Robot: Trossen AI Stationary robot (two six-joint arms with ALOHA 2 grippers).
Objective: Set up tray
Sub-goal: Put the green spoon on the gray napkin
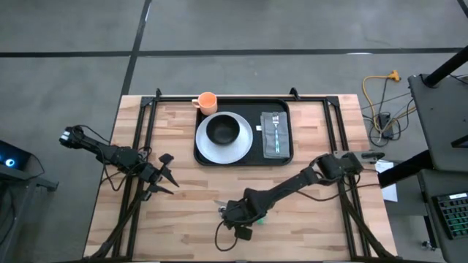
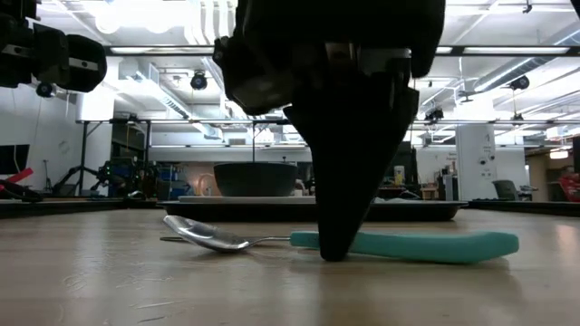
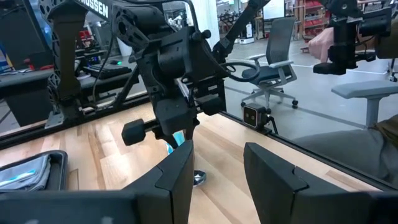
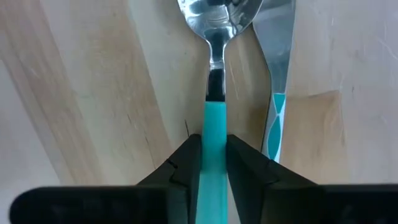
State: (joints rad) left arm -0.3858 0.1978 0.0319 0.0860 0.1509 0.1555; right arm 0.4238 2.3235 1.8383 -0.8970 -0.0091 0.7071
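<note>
The tray (image 1: 243, 159) is a large flat black rectangle with rounded corners and a low raised rim, lying on the wooden desk (image 1: 183, 212) at its far middle, long side across. It carries a round white plate (image 1: 210, 148) on its left part, with a dark bowl (image 1: 222, 130) sitting on the plate, and a folded grey napkin (image 1: 277, 135) with a teal-handled utensil on its right part. An orange cup (image 1: 208, 101) stands at the tray's far left corner; whether it is on the rim or just beside it cannot be told. In the low view the tray (image 2: 426, 210) shows as a thin dark slab behind the spoon, the bowl (image 2: 256, 179) rising above it. Nearer than the tray, well apart from it, a spoon (image 4: 216, 118) with a teal handle lies flat on the desk, a second teal-handled utensil (image 4: 274, 93) just beside it. The right end effector (image 4: 213, 158) is down at the desk with its two dark fingers (image 4: 184, 163) pressed against either side of the spoon's handle, closed on it; the spoon (image 2: 344, 240) rests on the wood. The left end effector (image 1: 167, 175) waits to the left of the tray, above the desk, its fingers (image 3: 177, 174) partly open and holding nothing.
</note>
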